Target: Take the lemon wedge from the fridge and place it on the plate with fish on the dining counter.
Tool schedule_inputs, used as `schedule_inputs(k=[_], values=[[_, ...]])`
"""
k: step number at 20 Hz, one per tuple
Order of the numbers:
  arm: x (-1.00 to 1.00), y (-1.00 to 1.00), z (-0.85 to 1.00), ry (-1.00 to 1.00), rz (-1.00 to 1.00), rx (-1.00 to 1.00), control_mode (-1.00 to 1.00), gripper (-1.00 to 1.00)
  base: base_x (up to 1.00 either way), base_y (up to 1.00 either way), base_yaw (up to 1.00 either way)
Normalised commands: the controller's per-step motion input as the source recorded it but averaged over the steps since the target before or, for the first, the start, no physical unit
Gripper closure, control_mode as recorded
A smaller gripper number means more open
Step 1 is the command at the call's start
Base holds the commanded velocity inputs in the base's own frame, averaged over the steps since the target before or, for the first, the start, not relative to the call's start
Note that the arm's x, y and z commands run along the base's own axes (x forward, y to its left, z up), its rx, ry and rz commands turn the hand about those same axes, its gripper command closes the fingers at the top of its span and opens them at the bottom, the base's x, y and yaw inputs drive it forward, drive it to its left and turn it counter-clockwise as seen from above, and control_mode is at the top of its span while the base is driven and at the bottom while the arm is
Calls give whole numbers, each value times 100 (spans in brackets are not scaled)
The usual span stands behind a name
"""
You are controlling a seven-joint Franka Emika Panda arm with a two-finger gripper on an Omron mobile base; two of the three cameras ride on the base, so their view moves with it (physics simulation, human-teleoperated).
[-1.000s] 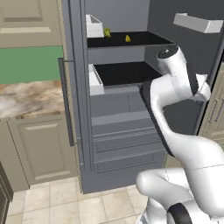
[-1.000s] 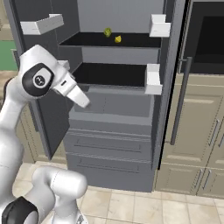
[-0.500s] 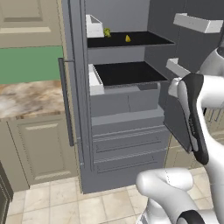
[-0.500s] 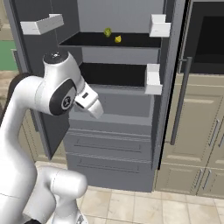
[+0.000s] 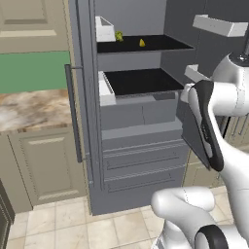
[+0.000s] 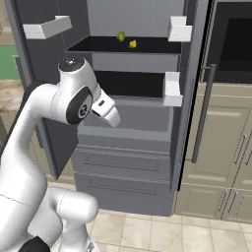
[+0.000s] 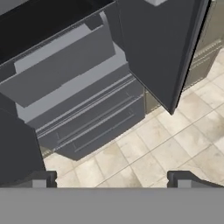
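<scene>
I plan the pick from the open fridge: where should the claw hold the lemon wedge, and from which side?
Grip the lemon wedge across its flanks, coming in level from the fridge's open front. It sits on the upper dark shelf, with a green item to its left.

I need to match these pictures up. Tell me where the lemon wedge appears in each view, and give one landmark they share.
Left base view: the lemon wedge lies on the top dark shelf, upper middle.
Right base view: it lies on that shelf, top centre.
Hand view: I cannot find it.
Shared landmark: the fridge lower drawers.
</scene>
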Motion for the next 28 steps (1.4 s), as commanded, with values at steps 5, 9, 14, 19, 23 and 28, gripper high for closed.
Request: schedule_inputs(k=[5,9,14,19,23,28], values=[[-23,-3,0,-8,10,-1,-100,-100,0,0,0],[-23,9,0,-7,8,-2,-100,-100,0,0,0],[0,0,0,0,0,0,-100,-100,0,0,0],[9,-16,-9,-2,1,0,100,-100,5,-7,1],[0,0,0,0,0,0,100,-100,55,-2,1],[0,0,0,0,0,0,100,-100,84,4,0]])
